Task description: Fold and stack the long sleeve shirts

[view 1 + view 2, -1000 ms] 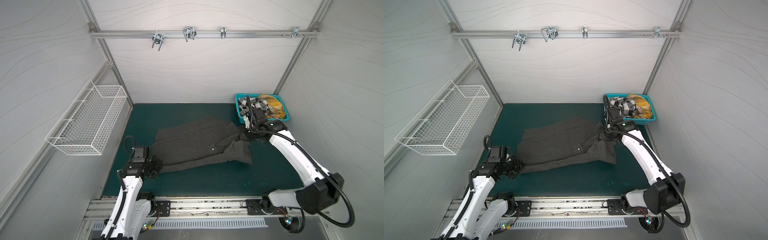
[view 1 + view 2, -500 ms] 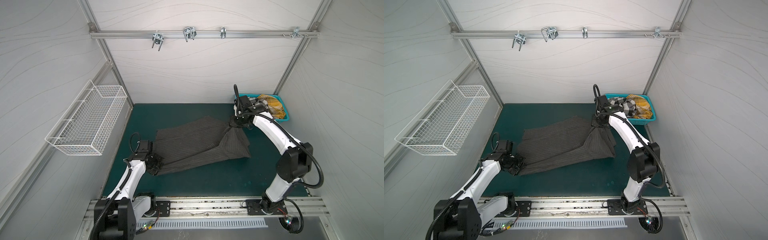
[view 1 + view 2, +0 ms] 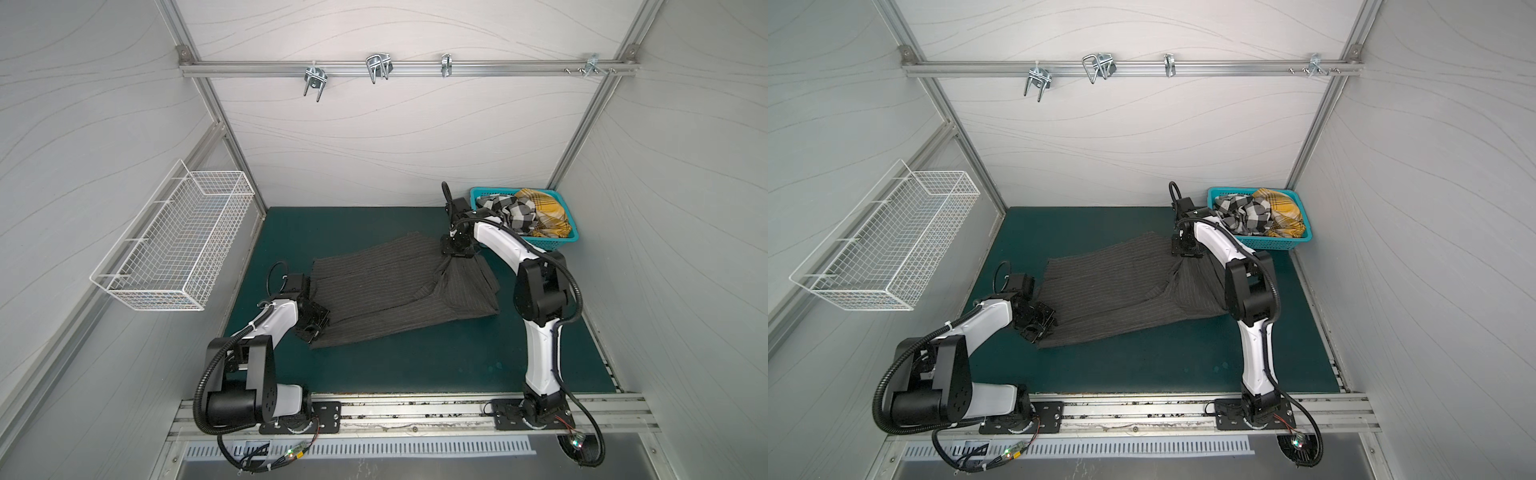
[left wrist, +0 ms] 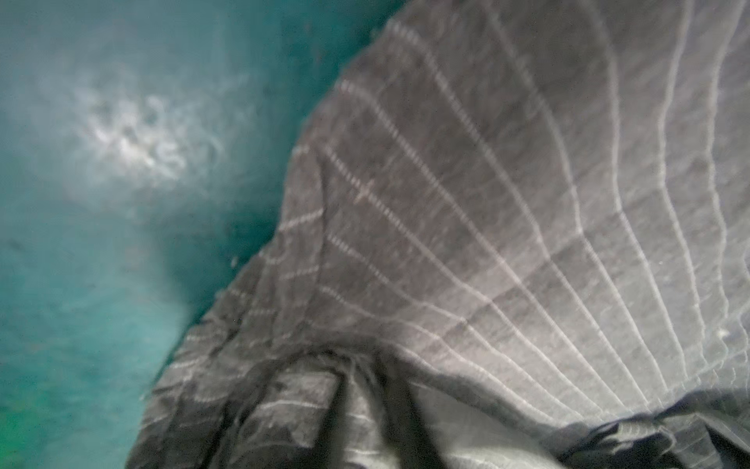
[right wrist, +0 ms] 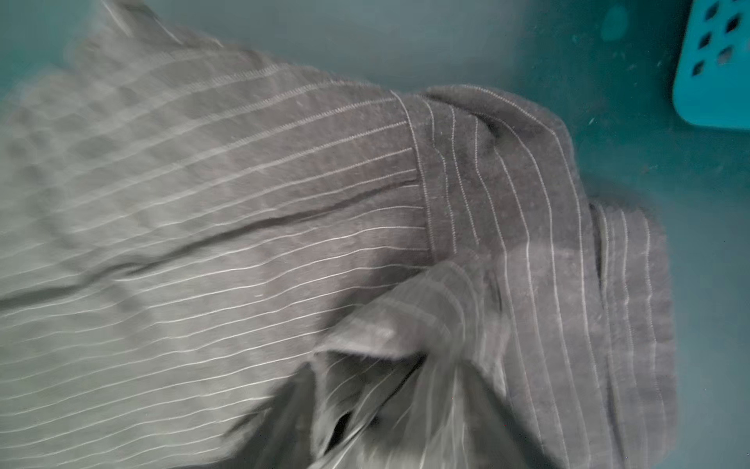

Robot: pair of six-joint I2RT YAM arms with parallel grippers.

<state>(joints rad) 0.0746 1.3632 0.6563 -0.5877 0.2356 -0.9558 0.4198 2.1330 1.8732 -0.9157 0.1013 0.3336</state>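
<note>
Possibly dragging the dark pinstriped shirt (image 3: 386, 286), spread just beside the teal basket (image 3: 557, 240), back into a heap if lifting with cloth snagged in left gripper (image 3: 311, 328) or right gripper (image 3: 456, 254), clenched or released impossible to tell.

Charcoal pinstriped shirt (image 3: 386, 286) spread across middle of green table (image 3: 415, 365), slanting from near left to far right. Left claw (image 3: 313, 322) at shirt's near-left corner, on cloth edge; jaw gap unreadable. Right claw (image 3: 457, 253) points down over shirt's far-right end, cloth drawn up in peak to it; jaws hidden. Teal basket (image 3: 565, 240) in table's far-right corner, just beside right claw. Inside, crumpled: black-and-white checked shirt (image 3: 515, 212), mustard plaid shirt (image 3: 546, 214). White wire basket (image 3: 174, 245) on left wall.
</note>
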